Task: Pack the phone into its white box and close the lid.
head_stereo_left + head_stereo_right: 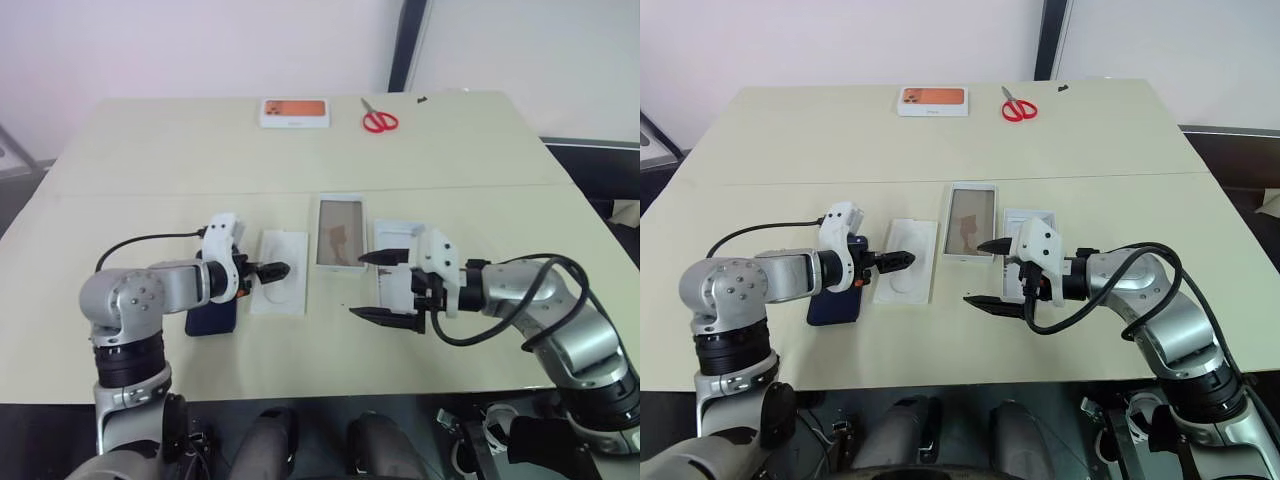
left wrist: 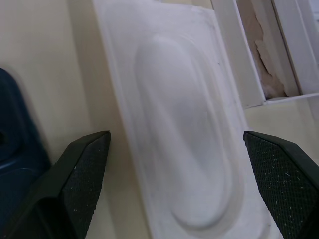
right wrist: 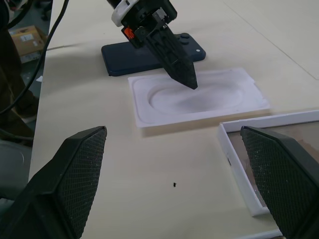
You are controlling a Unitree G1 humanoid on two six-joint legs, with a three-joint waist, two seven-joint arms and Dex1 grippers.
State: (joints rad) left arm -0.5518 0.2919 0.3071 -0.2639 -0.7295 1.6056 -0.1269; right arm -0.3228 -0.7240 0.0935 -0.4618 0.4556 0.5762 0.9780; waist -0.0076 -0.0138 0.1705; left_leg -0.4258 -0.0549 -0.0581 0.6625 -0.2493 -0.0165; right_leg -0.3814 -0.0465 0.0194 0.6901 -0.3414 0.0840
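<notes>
Phone (image 1: 835, 300) lies flat on the worktop (image 1: 940, 150) toward its near-left part, long axis running from near edge to far edge, its camera bump apparently at the far end. Just beside it sits a white moulded tray (image 1: 907, 273), then the white box (image 1: 970, 221), open, with the lid (image 1: 1018, 262) beyond. The left gripper (image 1: 895, 261) hovers over the tray, jaws wide and empty. The right gripper (image 1: 990, 272) hangs above the lid, jaws wide, holding nothing. Bare worktop stretches to the far edge, where an orange-printed box (image 1: 933, 100) and scissors (image 1: 1018, 105) lie.
</notes>
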